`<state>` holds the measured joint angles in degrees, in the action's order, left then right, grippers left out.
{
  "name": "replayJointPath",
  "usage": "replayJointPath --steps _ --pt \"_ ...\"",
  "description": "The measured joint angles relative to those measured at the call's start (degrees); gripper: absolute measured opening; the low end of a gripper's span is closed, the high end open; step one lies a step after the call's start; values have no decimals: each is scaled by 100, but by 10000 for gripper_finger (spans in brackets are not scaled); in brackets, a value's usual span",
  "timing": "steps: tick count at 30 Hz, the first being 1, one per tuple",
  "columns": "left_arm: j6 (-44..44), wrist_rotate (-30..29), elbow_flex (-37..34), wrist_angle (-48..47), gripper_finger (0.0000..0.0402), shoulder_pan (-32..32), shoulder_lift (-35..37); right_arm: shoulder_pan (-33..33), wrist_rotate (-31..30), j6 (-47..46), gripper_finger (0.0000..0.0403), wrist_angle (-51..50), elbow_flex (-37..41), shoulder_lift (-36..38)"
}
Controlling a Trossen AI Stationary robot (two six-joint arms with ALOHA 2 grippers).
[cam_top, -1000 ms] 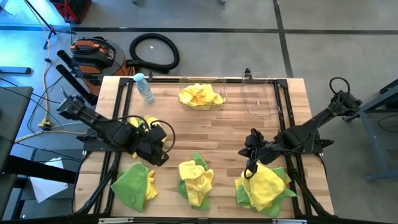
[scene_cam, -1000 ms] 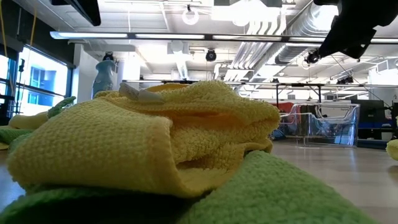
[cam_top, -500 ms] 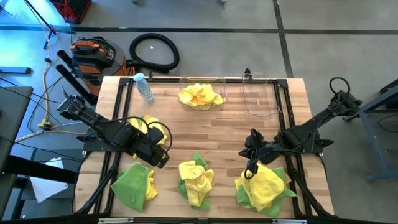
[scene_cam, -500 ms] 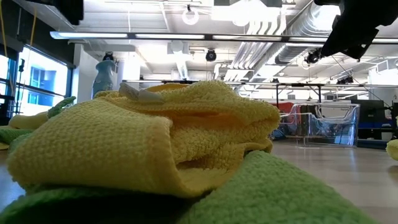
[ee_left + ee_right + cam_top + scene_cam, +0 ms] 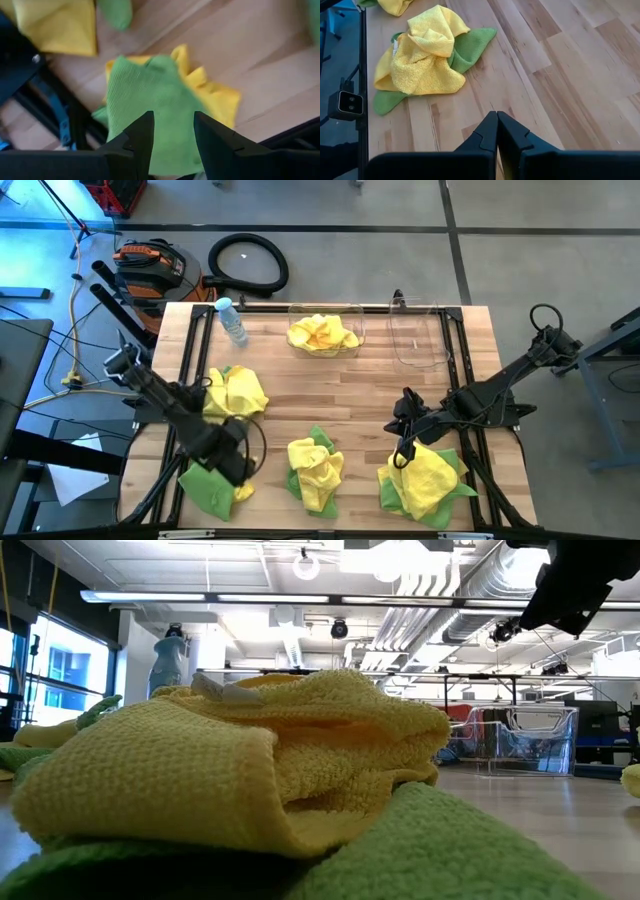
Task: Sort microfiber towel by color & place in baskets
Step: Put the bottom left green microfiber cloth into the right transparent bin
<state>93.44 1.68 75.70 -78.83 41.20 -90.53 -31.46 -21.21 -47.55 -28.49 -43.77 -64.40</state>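
Above the green microfiber towel (image 5: 150, 105) at the table's front-left, left gripper (image 5: 172, 132) hovers, fingers apart. Right gripper (image 5: 497, 131) pinched together, empty. Wider clear plastic basket (image 5: 352, 320) at the far edge holds yellow towels (image 5: 322, 334).

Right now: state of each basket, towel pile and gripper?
wider basket: holds yellow towels
narrower basket: empty
loose yellow towel: lying on the table, not held
left pile: green over yellow, unsorted
middle pile: yellow on green, unsorted
right pile: yellow on green, unsorted
water bottle: capped
left gripper: open, empty, above left pile
right gripper: shut, empty
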Motion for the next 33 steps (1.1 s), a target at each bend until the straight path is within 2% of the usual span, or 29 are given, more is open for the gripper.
replayJointPath --steps 10,18,27,30,33 --pt "128 286 0 -105 129 558 -535 2 -4 2 2 4 0 0" --pt "17 288 -2 -59 129 585 -858 2 -20 4 2 5 -4 0" --pt "-303 678 -759 834 127 570 -878 2 -46 1 2 9 -4 0" --pt "-371 679 -868 942 102 565 -874 2 -48 -8 2 9 -4 0" --pt "-370 677 -957 912 45 565 -874 2 -51 4 2 9 -4 0"
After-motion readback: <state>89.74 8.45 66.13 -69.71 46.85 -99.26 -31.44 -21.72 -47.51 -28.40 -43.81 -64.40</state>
